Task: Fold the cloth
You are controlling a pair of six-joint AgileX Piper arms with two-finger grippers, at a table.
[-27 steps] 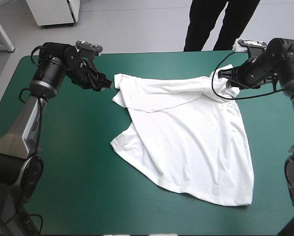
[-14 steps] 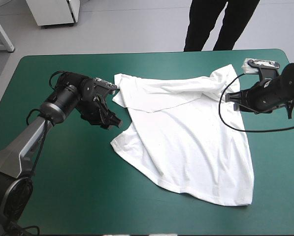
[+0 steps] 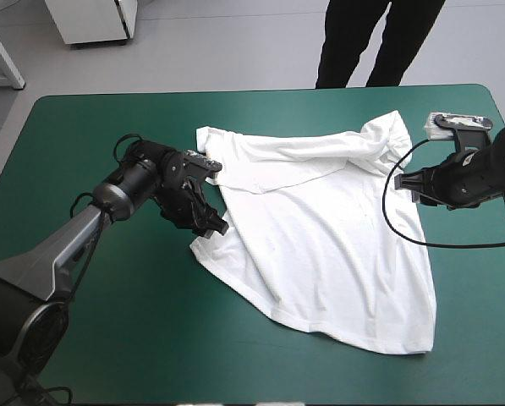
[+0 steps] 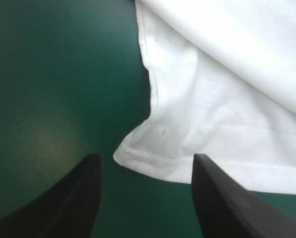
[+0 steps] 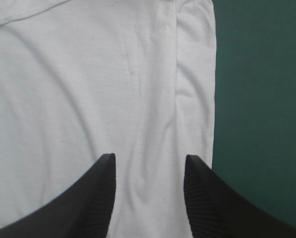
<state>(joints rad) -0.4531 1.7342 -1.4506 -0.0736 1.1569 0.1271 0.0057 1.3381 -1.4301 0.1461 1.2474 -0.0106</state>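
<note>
Both sets of jaws stand partly open and empty. The left gripper straddles a left-hand corner of the T-shirt, and the right gripper hangs over the shirt's right edge. The shirt lies spread on the teal-green counter, centre to right. It looks light, limp and likely to bunch, so hemmed corners seem the best holds. The wrist views show the jaw gaps, while only the high view shows the whole outline.

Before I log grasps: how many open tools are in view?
2. The left tool stands open at a corner on the T-shirt's left edge; the right tool stands open over its right edge.
</note>
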